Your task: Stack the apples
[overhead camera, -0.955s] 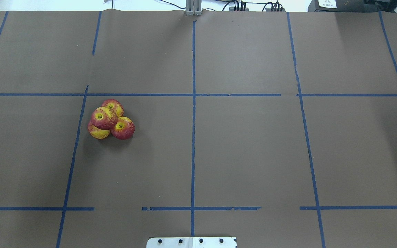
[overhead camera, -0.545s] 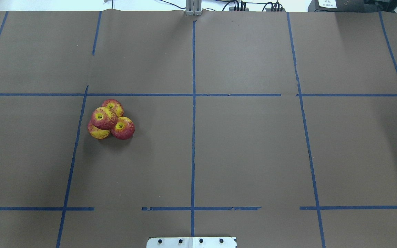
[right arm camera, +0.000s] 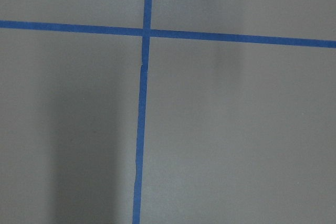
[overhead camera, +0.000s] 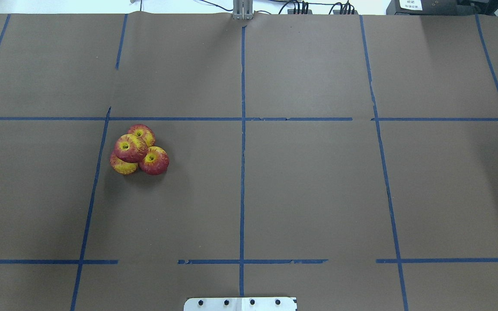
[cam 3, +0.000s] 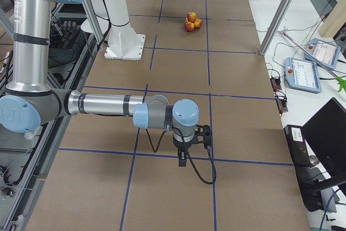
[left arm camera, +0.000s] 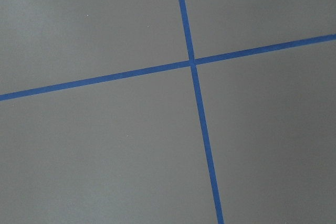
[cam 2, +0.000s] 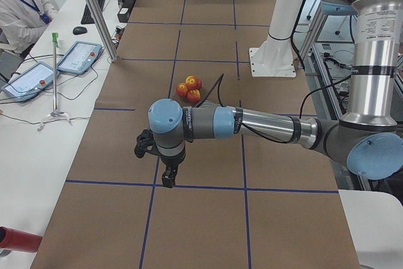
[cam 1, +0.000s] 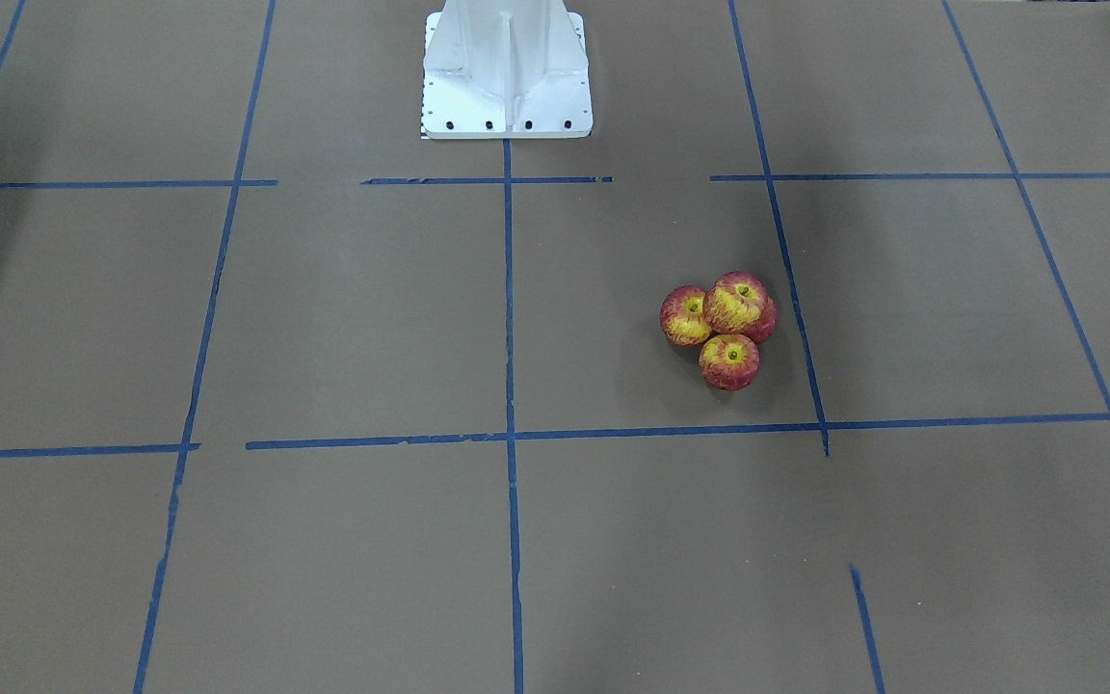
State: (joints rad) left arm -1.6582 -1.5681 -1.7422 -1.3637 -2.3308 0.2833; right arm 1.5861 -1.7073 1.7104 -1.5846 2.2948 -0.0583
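The apples (overhead camera: 138,150) sit in a tight clump on the paper-covered table (overhead camera: 318,194), on the robot's left half, just beside a blue tape line (overhead camera: 97,172). Three touch one another on the paper, and a fourth apple (overhead camera: 130,148) is perched on top. To my eye the stack looks made. They seem small, hard and smooth, probably light, and round enough to roll. I'd pinch one across its widest middle from above. The left gripper (cam 2: 169,179) and right gripper (cam 3: 184,158) hang well apart from the pile. Whether their fingers are apart or together I cannot tell.

Matt brown paper (overhead camera: 318,194) crossed by blue tape (overhead camera: 242,172)
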